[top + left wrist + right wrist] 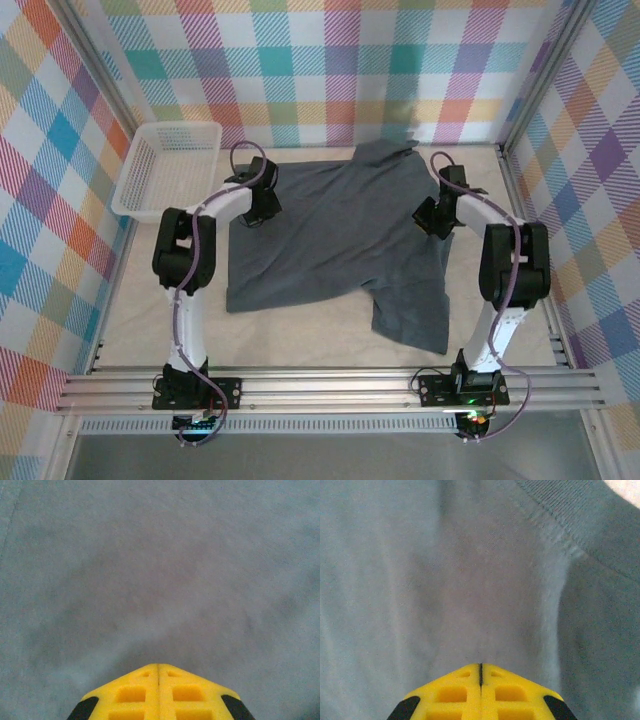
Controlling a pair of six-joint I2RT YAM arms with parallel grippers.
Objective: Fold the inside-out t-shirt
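Left gripper (159, 666) is clenched, its yellow fingers (131, 694) meeting along a thin seam, tip pressed down toward grey cloth. Right gripper (480, 665) is clenched the same way, fingers flush together. Whether either tip has a pinch of fabric between its fingers cannot be told from the wrist views; the cloth under both looks smooth, possibly slightly gathered under the right one. The inside-out t-shirt (340, 240) lies spread mostly flat in the middle of the table (300, 335), dark slate-grey, between the two arms. One part runs up toward the back wall, and a long flap hangs toward the near right corner. From above, the left gripper sits at the shirt's left edge and the right gripper at its right edge. A stitched ribbed band (555, 520) crosses the upper right of the right wrist view. A white lattice basket (170, 165) stands at the far left corner, just beside the shirt but apart from it. Plaid walls (330, 60) enclose the table.
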